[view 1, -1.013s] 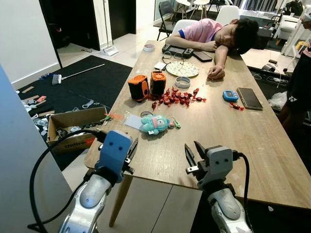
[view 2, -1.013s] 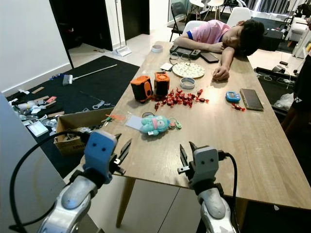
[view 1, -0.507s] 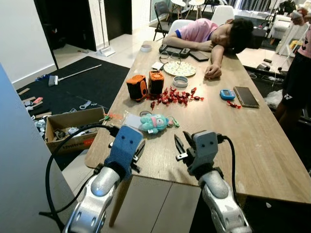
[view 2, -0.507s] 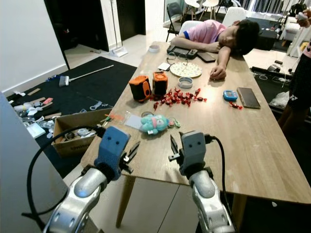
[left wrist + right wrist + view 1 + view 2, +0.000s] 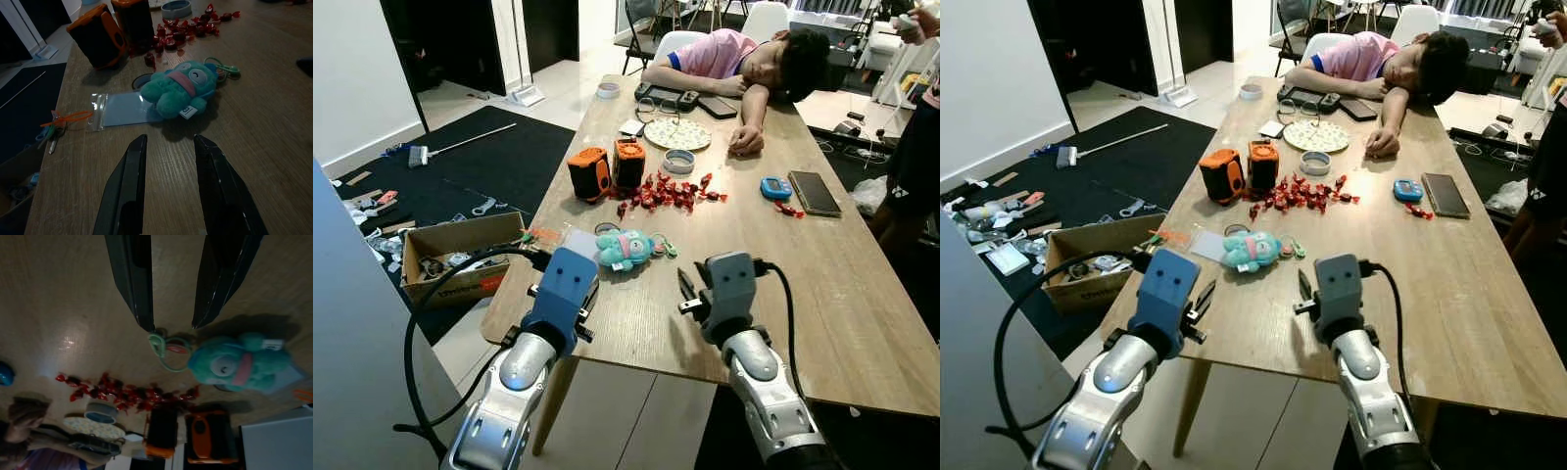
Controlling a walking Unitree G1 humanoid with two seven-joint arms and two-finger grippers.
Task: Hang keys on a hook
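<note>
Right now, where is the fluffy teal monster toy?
In the left eye view the teal plush toy lies on the wooden table near its front edge, just ahead of both grippers, with the red candies behind it and a clear plastic bag at its left.

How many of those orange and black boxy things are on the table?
2. Both stand side by side near the table's left edge, just left of the red candies: the left orange box is tilted, the right orange box is upright.

The keys (image 5: 54, 134) are small and dim, their shape unclear.
</note>
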